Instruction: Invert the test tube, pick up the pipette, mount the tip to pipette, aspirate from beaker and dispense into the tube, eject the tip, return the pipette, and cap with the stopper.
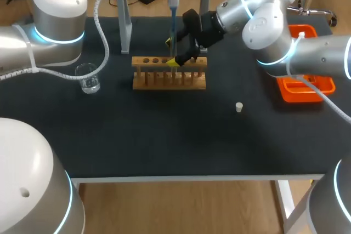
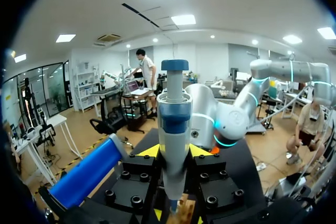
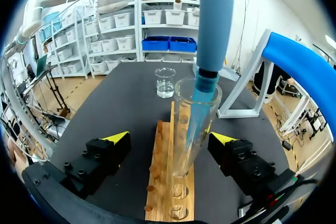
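My left gripper (image 2: pixel 174 153) is shut on the blue and white pipette (image 2: pixel 174 124), holding it upright over the wooden rack (image 1: pixel 169 80). In the right wrist view the pipette's blue tip (image 3: pixel 198 111) reaches down inside the clear test tube (image 3: pixel 185 145), which stands mouth up in the rack (image 3: pixel 163 182). My right gripper (image 3: pixel 169 138) is open, one finger on either side of the tube and apart from it. In the head view that gripper (image 1: pixel 172 51) sits at the rack's back edge. The beaker (image 1: pixel 88 78) holds clear liquid left of the rack. The white stopper (image 1: pixel 239 107) lies to the right.
The white pipette stand (image 1: pixel 125 26) with its blue bar (image 3: pixel 310 72) rises behind the rack. An orange tray (image 1: pixel 307 89) lies at the right edge of the dark mat. In the right wrist view the beaker (image 3: pixel 165 82) stands beyond the rack's far end.
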Controlling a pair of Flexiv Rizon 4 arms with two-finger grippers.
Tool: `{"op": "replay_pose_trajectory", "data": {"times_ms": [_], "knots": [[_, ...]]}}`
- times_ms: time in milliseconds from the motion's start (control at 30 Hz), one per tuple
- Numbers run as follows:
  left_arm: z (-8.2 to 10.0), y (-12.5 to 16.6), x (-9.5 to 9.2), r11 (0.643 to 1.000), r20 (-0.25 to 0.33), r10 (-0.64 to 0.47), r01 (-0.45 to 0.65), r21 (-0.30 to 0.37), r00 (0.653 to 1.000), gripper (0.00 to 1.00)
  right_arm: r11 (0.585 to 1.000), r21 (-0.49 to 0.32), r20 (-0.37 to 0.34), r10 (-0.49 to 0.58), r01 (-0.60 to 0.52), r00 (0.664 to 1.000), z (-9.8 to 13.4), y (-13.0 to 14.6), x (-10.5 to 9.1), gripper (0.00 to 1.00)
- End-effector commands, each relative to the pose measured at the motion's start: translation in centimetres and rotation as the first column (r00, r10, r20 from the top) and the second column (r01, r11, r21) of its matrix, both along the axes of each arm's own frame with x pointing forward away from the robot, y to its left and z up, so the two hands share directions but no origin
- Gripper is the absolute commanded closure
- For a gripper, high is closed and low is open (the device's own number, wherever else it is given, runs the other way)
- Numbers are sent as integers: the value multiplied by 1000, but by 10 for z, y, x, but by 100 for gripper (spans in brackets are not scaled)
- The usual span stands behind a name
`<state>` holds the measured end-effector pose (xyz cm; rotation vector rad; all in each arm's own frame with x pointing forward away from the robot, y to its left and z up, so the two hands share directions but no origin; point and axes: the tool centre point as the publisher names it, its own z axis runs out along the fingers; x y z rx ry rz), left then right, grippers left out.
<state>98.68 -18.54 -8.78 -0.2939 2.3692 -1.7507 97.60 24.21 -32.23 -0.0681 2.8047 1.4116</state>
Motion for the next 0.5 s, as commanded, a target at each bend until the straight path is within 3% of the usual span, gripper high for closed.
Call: {"op": "replay_pose_trajectory", "data": {"times_ms": [33, 500], "knots": [[4, -1, -2, 1000, -1, 7, -7, 9, 1000, 100, 1000, -3, -1, 2, -2, 1000, 0, 0, 1, 0], [16, -4, -5, 999, 16, 19, -20, 26, 1000, 100, 1000, -3, -1, 2, -2, 1000, 0, 0, 1, 0]]}}
